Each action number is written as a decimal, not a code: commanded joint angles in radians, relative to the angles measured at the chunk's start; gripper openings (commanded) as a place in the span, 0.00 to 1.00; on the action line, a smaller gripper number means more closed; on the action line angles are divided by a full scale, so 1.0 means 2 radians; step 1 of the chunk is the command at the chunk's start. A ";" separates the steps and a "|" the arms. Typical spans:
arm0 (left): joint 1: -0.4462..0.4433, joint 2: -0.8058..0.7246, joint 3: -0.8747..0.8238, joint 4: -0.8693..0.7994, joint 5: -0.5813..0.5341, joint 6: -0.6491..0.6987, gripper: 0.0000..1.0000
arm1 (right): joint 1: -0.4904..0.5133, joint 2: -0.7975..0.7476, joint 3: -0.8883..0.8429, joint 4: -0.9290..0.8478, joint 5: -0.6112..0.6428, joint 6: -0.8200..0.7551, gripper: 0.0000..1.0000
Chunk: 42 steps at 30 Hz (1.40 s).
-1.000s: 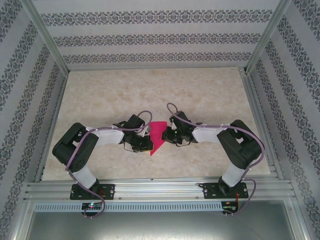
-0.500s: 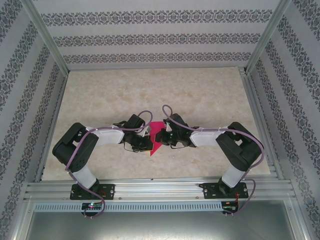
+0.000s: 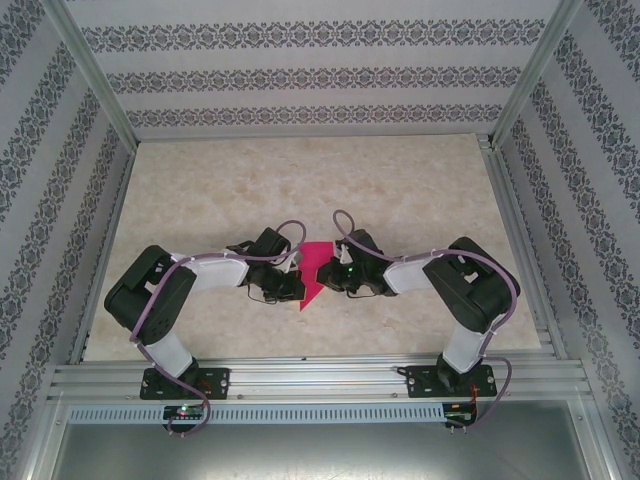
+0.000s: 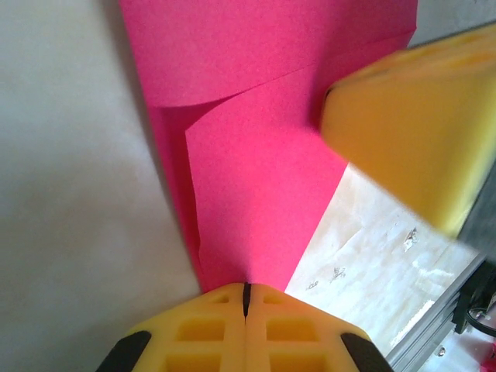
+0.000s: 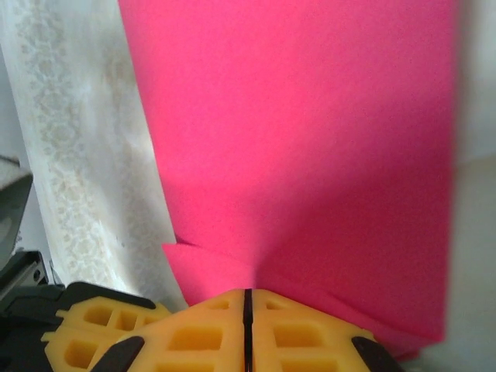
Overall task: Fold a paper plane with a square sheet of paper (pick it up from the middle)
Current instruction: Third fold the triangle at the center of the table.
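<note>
Paper (image 3: 313, 268) (image 4: 256, 155) (image 5: 310, 155): one magenta-pink sheet, folded to a taper, its point turned toward the near edge. It is located a little forward of the table's middle, between the two grippers. Overlapping layers and a curved fold edge are seen from the left wrist. A broad flat face with a small folded corner at lower left is seen from the right wrist. Whether it is lifted off the surface cannot be told.

Walls (image 3: 300, 75): patterned in grey bands, set around three sides.

Table (image 3: 200, 190): beige marbled top, framed by aluminium rails (image 3: 320, 378).

Left arm (image 3: 200, 275), right arm (image 3: 420, 270): black and white, elbows out, wrists turned inward toward the sheet.

Left gripper (image 3: 297, 284) (image 4: 246, 298): yellow fingers closed flush, the paper's narrow end pinched at their seam.

Right gripper (image 3: 331, 276) (image 5: 248, 302): fingers closed flush, the tips pressed on the paper's fold. One finger (image 4: 403, 132) is seen against the sheet's side from the left wrist.
</note>
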 commanded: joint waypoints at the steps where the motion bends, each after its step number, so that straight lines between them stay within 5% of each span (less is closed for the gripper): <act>1: 0.004 0.019 -0.016 -0.074 -0.089 0.019 0.01 | -0.036 0.007 -0.007 -0.017 0.032 -0.022 0.10; 8: 0.004 0.011 -0.012 -0.079 -0.090 0.020 0.01 | -0.058 -0.009 0.009 -0.055 0.029 -0.035 0.11; 17: 0.003 0.006 -0.011 -0.074 -0.083 0.020 0.02 | -0.013 -0.069 0.019 -0.070 0.033 -0.042 0.12; 31: 0.003 0.004 0.000 -0.076 -0.069 0.023 0.04 | 0.012 0.014 0.039 -0.089 0.027 -0.036 0.08; 42: 0.003 -0.060 0.067 -0.113 -0.038 0.011 0.09 | 0.008 0.010 0.038 -0.111 0.030 -0.049 0.07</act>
